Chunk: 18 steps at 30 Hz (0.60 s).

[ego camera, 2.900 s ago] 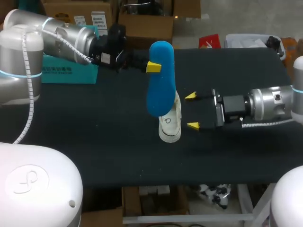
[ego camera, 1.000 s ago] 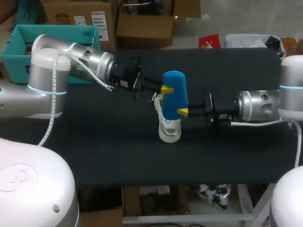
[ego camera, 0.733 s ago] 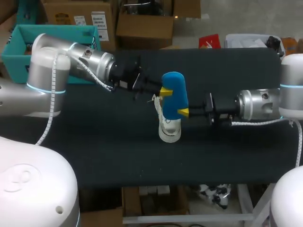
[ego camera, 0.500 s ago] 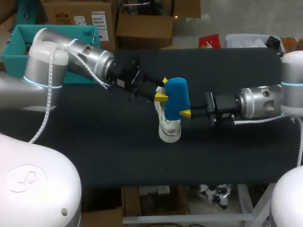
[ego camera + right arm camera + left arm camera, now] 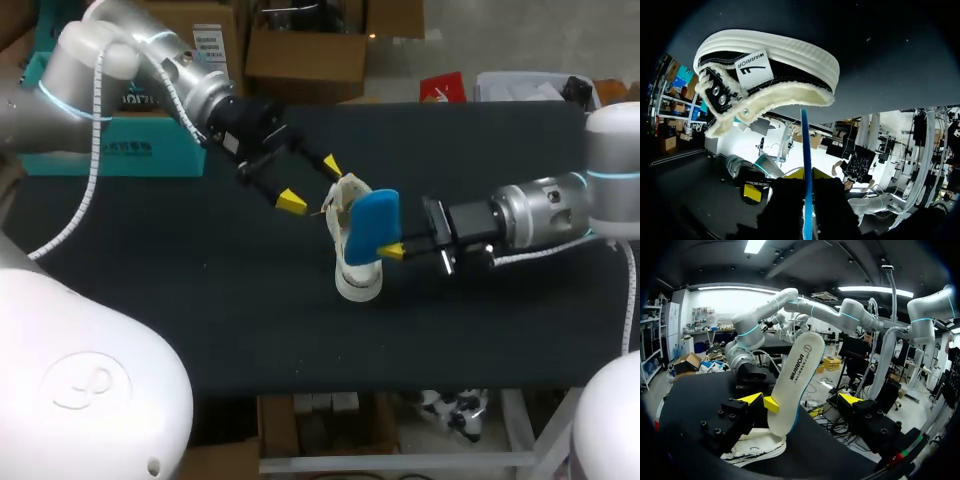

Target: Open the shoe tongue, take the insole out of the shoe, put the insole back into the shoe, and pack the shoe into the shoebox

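The right gripper (image 5: 388,243) is clamped on the blue insole (image 5: 370,222), one finger on each face of it, and holds it up on end over the white shoe (image 5: 357,275), which lies in the middle of the dark table (image 5: 250,330). The left gripper (image 5: 311,184) has its fingers spread wide with nothing between them touching either one; it hangs just to the far left of the shoe's far end, and I cannot tell whether its nearer tip brushes the tongue. From the right wrist the shoe's mouth gapes wide, the fleecy lining showing, so I judge the tongue already opened. The insole is plainly out of the shoe, so that step looks done too. Its lower end sits close to the mouth, which to my eye makes this the start of putting it back, though nothing of it is inside that I can see. Left to do, then: seat the insole and pack the shoe. The teal box (image 5: 140,155) at the far left edge, which I take for the shoebox, stands well apart from the shoe. By count: one shoe, one insole, one teal box, two grippers.
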Each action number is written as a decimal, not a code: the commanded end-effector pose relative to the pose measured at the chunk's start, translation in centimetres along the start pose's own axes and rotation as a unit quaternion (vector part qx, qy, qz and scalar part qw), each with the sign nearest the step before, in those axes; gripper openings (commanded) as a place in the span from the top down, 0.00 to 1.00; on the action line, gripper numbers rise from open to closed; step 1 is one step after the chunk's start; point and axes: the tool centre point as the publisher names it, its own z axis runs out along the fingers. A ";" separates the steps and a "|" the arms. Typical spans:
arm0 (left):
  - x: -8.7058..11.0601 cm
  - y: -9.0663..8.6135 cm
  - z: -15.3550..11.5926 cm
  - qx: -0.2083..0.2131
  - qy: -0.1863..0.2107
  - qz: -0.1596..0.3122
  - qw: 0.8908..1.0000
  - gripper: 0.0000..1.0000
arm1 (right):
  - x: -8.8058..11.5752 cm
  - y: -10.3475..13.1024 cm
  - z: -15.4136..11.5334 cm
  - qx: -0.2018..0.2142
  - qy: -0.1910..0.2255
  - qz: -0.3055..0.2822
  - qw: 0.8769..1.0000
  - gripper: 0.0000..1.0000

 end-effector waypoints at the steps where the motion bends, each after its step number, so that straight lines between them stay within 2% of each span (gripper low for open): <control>1: -0.9 -0.2 -0.4 -0.036 0.167 -0.004 0.985 0.00 | -0.2 0.1 0.7 0.007 -0.004 -0.001 1.000 1.00; 5: -0.9 0.3 0.2 -0.050 0.194 -0.004 0.980 0.00 | -0.5 -0.1 1.2 0.012 -0.008 -0.002 1.000 1.00; 12: -1.1 1.2 0.6 -0.054 0.217 0.003 0.975 0.00 | -1.1 -0.5 1.3 0.026 -0.016 -0.009 0.999 1.00; 18: -1.1 1.8 0.5 -0.050 0.220 0.010 0.974 0.00 | -1.6 -1.1 1.1 0.036 -0.027 -0.027 0.999 1.00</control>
